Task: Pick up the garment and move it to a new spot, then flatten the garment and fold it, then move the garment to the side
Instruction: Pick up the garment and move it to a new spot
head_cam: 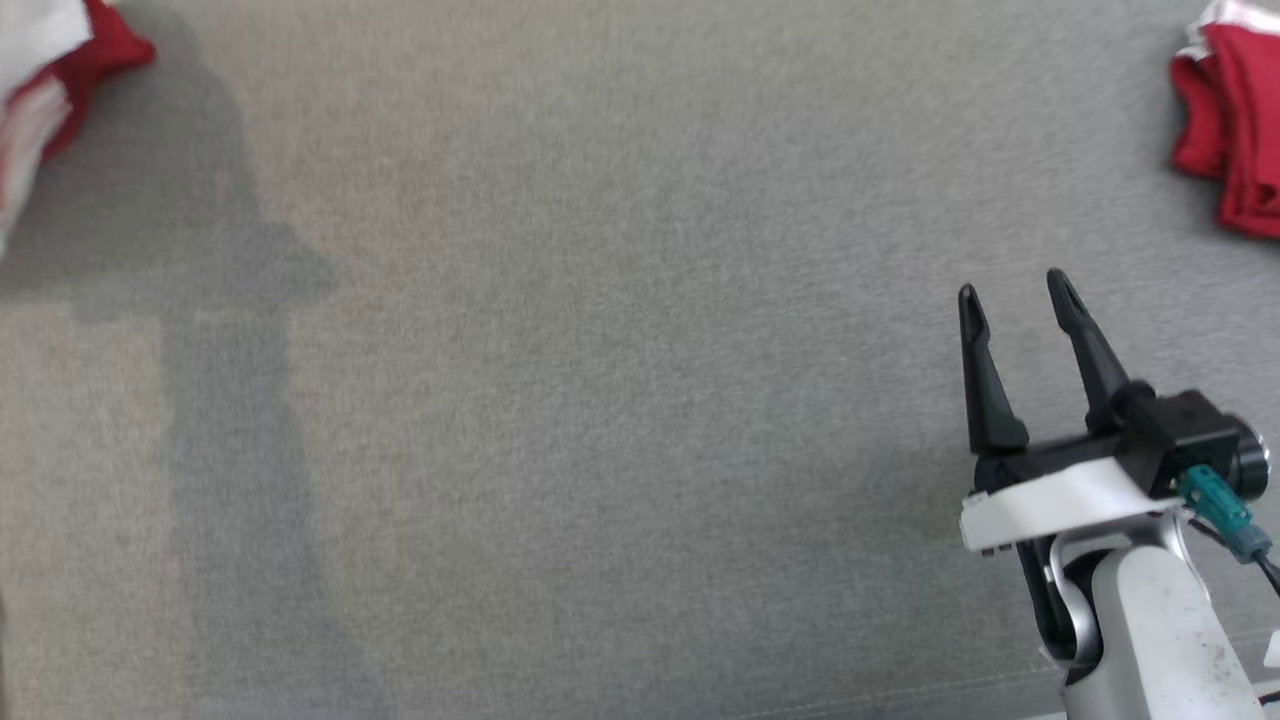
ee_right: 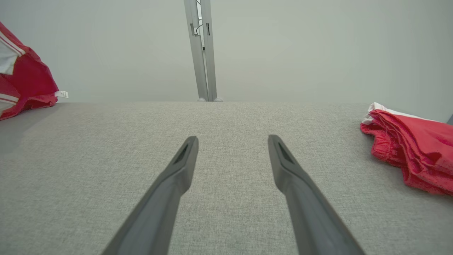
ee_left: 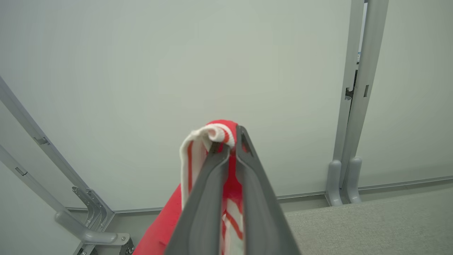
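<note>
The garment (ee_left: 193, 156), red with white stripes, is being pinched at a fold between the closed fingers of the left gripper (ee_left: 229, 141). It is being held at the far left of the table (head_cam: 600, 400). The right gripper (head_cam: 1014, 288) is being held wide open and empty over the table, well apart from the garment. A red heap (head_cam: 1235, 130) is lying at the far right.
</note>
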Robot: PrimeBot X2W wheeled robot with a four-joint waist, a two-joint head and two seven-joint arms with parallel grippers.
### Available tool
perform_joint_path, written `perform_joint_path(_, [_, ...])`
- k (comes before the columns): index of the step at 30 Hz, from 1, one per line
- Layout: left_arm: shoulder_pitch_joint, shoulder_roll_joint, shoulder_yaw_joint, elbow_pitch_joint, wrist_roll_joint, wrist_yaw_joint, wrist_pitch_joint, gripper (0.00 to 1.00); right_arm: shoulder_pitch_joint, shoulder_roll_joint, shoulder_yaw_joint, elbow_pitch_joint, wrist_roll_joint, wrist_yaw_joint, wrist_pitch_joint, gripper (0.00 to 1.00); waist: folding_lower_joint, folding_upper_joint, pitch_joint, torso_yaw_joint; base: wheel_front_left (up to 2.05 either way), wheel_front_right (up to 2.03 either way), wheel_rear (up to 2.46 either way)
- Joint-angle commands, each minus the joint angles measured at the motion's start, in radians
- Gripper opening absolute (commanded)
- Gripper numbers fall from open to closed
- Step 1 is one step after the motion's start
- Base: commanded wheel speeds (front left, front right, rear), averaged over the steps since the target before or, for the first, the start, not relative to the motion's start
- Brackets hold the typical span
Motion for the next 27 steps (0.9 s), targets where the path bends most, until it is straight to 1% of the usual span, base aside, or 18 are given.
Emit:
perform_joint_path(1, [-0.026,-0.019,-0.023,-0.02,0.005,-0.006,0.018,0.0,0.029,0.0,-0.003,0.02,0.022,-0.002,-0.012,1.0,0.0,0.0,-0.185,-0.095,0.0,0.0,0.0])
perform_joint_path(7, [-0.066,-0.117,-0.098,-0.103,-0.042,-0.013,0.056,0.0,0.073,0.0,0.0,0.087,0.071,-0.002,-0.036,1.0,0.0,0.0,-0.266,-0.156,0.0,0.0,0.0])
perform_joint_path(10, [-0.069,-0.179,-0.139,-0.159,-0.101,-0.014,0.068,0.0,0.095,0.0,-0.006,0.108,0.08,-0.002,-0.043,1.0,0.0,0.0,-0.293,-0.181,0.0,0.0,0.0])
perform_joint_path(12, [-0.055,-0.209,-0.164,-0.203,-0.158,-0.014,0.08,0.0,0.108,0.0,-0.015,0.115,0.077,-0.002,-0.046,1.0,0.0,0.0,-0.301,-0.189,0.0,0.0,0.0])
perform_joint_path(16, [-0.008,-0.249,-0.187,-0.281,-0.264,-0.014,0.102,0.0,0.12,0.0,-0.027,0.121,0.07,-0.002,-0.051,1.0,0.0,0.0,-0.304,-0.194,0.0,0.0,0.0])
perform_joint_path(18, [0.031,-0.249,-0.199,-0.306,-0.289,-0.014,0.118,0.0,0.122,0.0,-0.03,0.123,0.071,-0.002,-0.052,1.0,0.0,0.0,-0.3,-0.193,0.0,0.0,0.0])
perform_joint_path(21, [0.116,-0.228,-0.208,-0.32,-0.312,-0.014,0.127,0.0,0.116,0.0,-0.023,0.125,0.081,-0.002,-0.053,1.0,0.0,0.0,-0.287,-0.186,0.0,0.0,0.0])
perform_joint_path(27, [0.351,-0.189,-0.194,-0.275,-0.335,0.014,0.091,0.0,0.087,0.0,-0.005,0.127,0.09,-0.002,-0.056,1.0,0.0,0.0,-0.241,-0.17,0.0,0.0,0.0])
